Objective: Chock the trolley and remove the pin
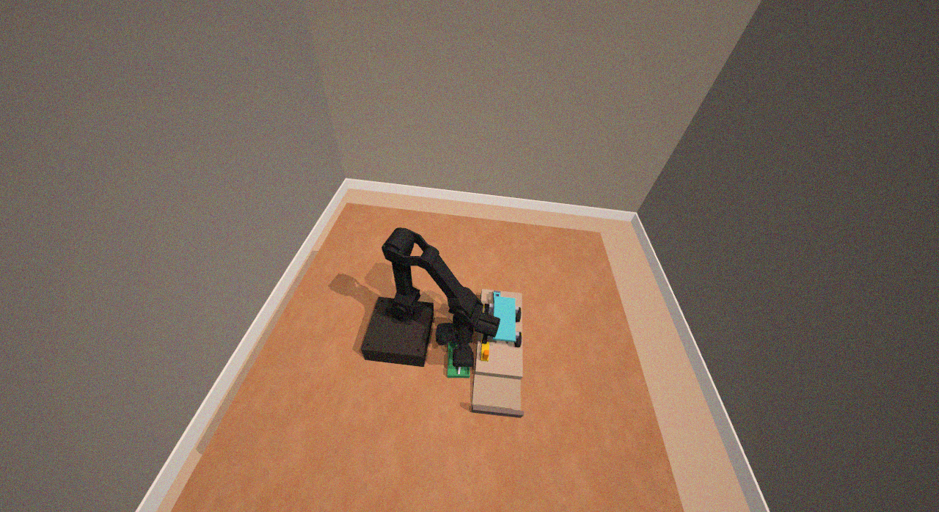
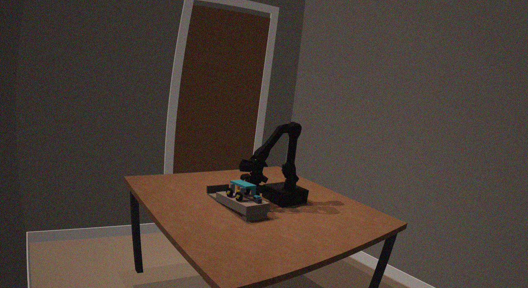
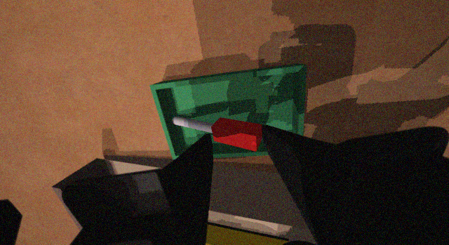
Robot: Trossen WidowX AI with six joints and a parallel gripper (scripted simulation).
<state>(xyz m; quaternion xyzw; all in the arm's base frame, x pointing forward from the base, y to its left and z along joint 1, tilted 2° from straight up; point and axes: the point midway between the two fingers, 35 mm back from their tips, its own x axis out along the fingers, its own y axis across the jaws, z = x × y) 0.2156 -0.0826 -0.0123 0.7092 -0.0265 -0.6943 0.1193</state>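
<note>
"What worries you from here?"

"Snagging the red-headed pin [image 1: 458, 370] [image 3: 238, 133]. My gripper's [image 1: 463, 359] [image 2: 259, 185] [image 3: 238, 132] 2 fingers are partly open, gripping nothing, I judge. The pin is over the green tray [image 1: 458, 376] [image 3: 163, 118], its head seemingly beside 1 finger; I can't confirm it's settled. A sideways pull could drag it out."

"And the trolley [image 1: 504, 318] [image 2: 242, 184]?"

"It's on the ramp [image 1: 502, 363] [image 2: 256, 213], the yellow chock [image 1: 485, 351] [image 3: 242, 234] downhill; wheel contact I can't tell. Bumping either might start a roll."

"Room?"

"Tight beside the ramp's edge. I'd lift straight up."
</note>
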